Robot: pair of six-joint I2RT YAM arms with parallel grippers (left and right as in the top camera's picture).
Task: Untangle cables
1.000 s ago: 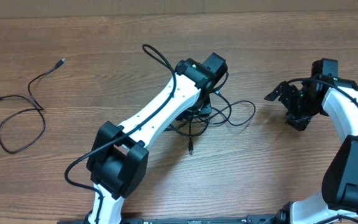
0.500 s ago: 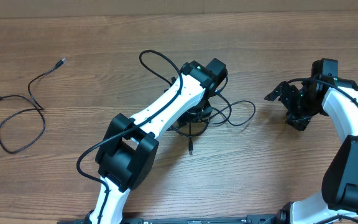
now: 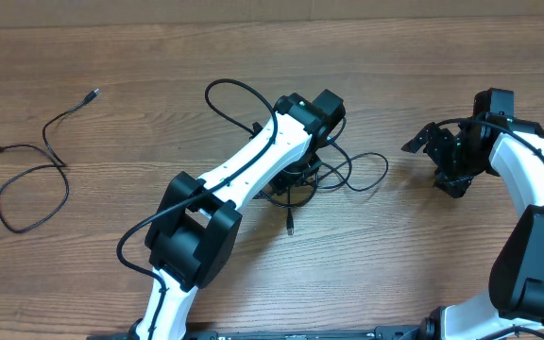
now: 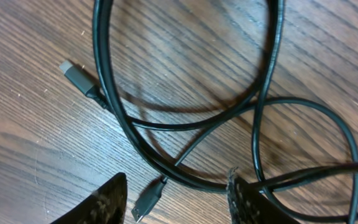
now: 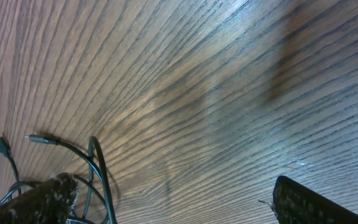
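Wooden desk [image 3: 159,57]: one cable [image 3: 64,166] lies freed at far left. The tangle [image 3: 296,192] sits centre, unresolved. My left gripper [image 4: 178,202] hovers released over it; my right gripper [image 5: 173,205] is released, well apart.

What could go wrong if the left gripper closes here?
Left gripper is open over several crossing strands; closing may grab two and tighten the tangle.
The grey plug lies against a strand and could snag when pulled.
Right gripper is open, off the tangle; nothing pins it, so all may drag.
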